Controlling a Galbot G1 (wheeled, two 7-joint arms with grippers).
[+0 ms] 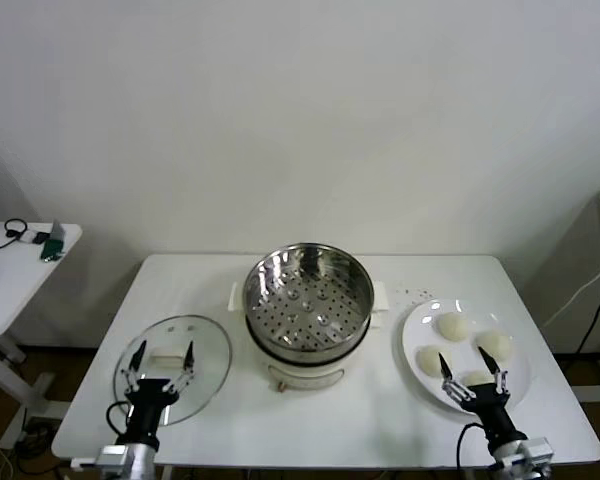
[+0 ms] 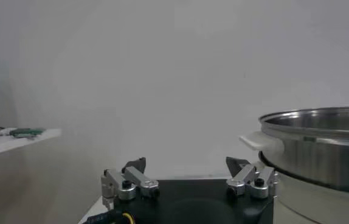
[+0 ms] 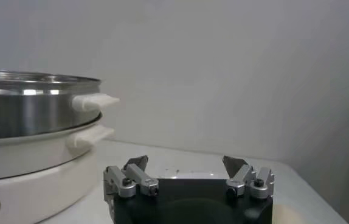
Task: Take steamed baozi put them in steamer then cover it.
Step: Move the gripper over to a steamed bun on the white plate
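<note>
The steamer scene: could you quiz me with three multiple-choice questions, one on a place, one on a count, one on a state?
1. Where does the cover lie?
A. on the steamer
B. on the table, on the robot's left of the steamer
C. on the plate

2. How many baozi are on the plate?
A. two
B. four
C. six

3. The steamer is:
A. empty and uncovered
B. full
C. covered

Answers: 1 B, the lid lies flat beside the pot; 2 B, four buns show; 3 A, its perforated tray is bare.
</note>
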